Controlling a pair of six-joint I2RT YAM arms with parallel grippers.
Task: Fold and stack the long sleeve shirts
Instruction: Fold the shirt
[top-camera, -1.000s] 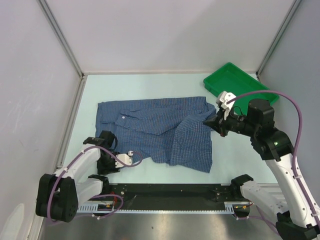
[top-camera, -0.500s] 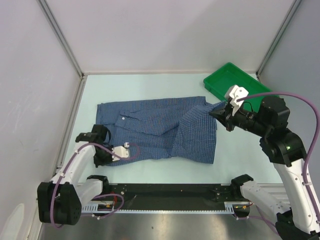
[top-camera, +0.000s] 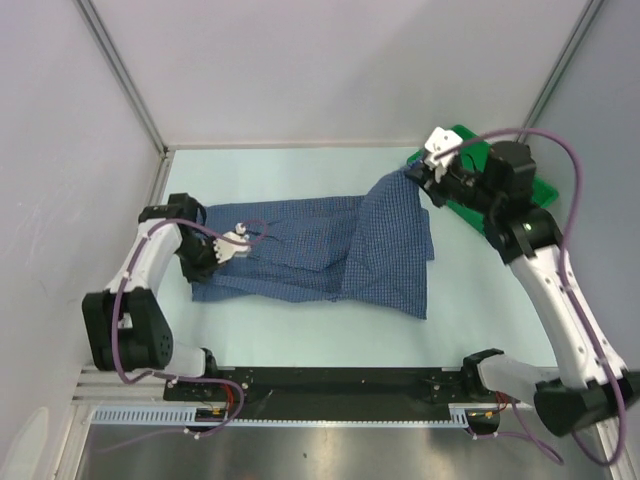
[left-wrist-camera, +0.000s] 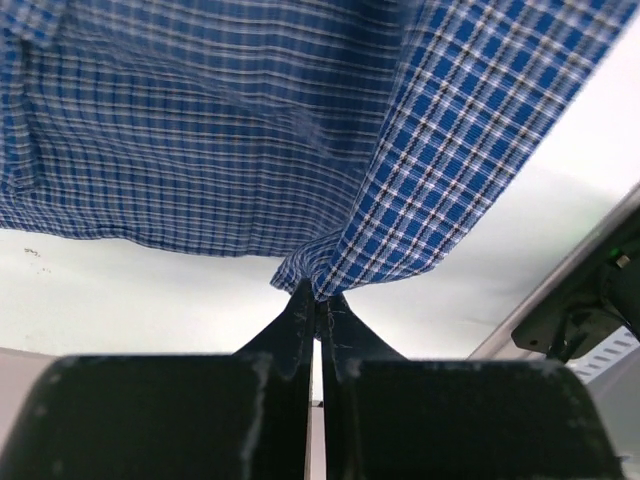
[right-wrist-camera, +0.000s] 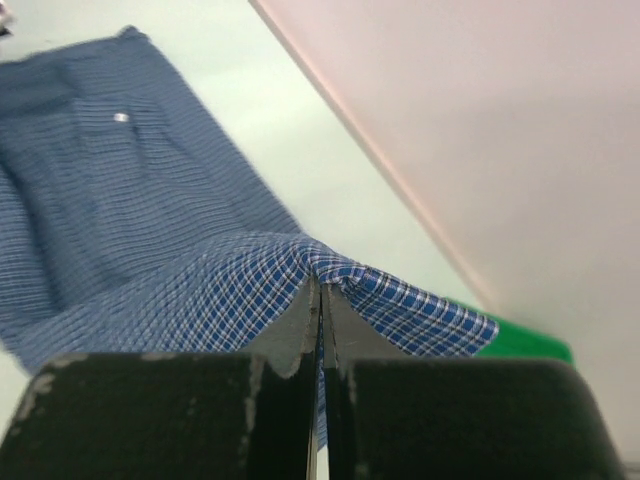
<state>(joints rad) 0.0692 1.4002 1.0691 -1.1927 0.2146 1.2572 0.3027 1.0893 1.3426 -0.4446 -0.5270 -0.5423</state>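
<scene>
Since the long sleeve shirt (top-camera: 300, 255) is thin woven cotton-type cloth, blue with a fine white check, it should handle light, limp and easily creased, with no stiffness of its own. It will go only where a pinched edge drags it. It lies across the middle of the table (top-camera: 300, 335), body spread left to right, and its right part is drawn up into a tent toward the far right corner. The right gripper (top-camera: 412, 172) is clamped tight on the peak of that tent, a small bunched fold of fabric at its tips, just beside the green tray (right-wrist-camera: 520, 345). The left gripper (top-camera: 240, 242) is likewise closed on cloth at the shirt's left side; its wrist view shows a folded edge nipped between the tips, with the rest hanging in soft drapes. Weave looks matte, slightly grippy rather than slick, so a pinch should hold, though a thin single layer may slide out under a hard pull. Best holds, by my reckoning, are hems, seams, the shoulder line or cuffs, where layers are doubled. One small white button (right-wrist-camera: 120, 117) shows on the flat part. The tray is hard, glossy plastic with raised walls. The table surface is smooth and pale, so cloth should drag across it without snagging.
</scene>
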